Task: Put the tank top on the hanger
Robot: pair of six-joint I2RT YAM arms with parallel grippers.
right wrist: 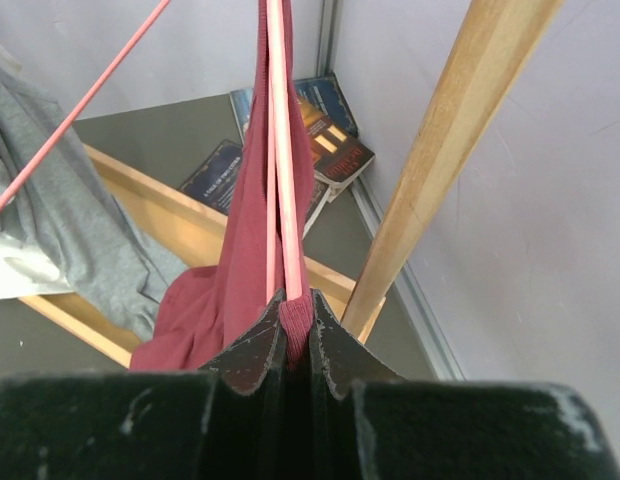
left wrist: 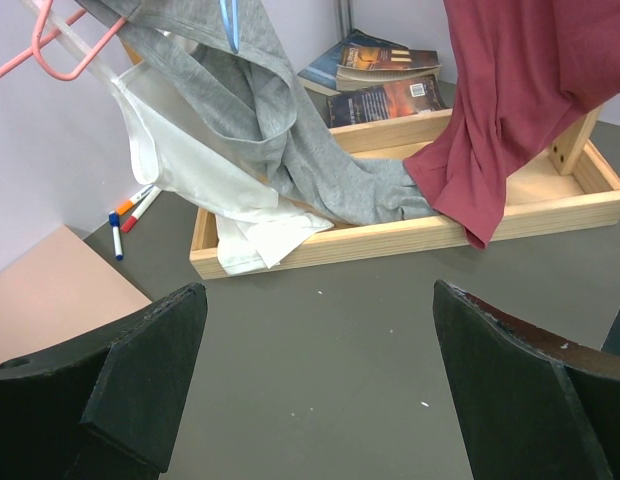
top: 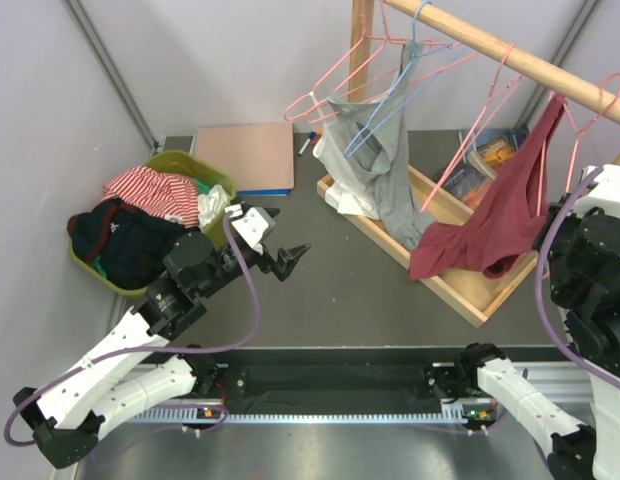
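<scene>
Cloth and wire meet right at the tips of our right pincer (right wrist: 290,316). Its jaws are pressed almost together on a fold of the tank top (right wrist: 235,270), and two runs of the pink hanger (right wrist: 280,150) rise straight up out of the same pinch. We cannot tell whether the wire itself is clamped or only lies against the cloth. Below and beyond the tips, the maroon body sags away to the left towards the wooden tray (right wrist: 180,225). Just to the right of the tips stands a wooden beam (right wrist: 440,170). The hanger's hook looks to sit over the rail (top: 510,48) above us (the overhead view shows this best). We judge the garment is only partly on.

Our left pincer (left wrist: 315,385) is spread wide with nothing between its pads, high over the dark table. The tank top's lower edge lies ahead of it and to the right, draped over the tray's near wall.

To do this step well, we think the right grip should hold steady and not tug, since a pull could swing the light hanger on its rail. The left should reach ahead and right for the loose side and take one layer only. It should also steer clear of the grey garment (left wrist: 290,150) ahead on its left.
</scene>
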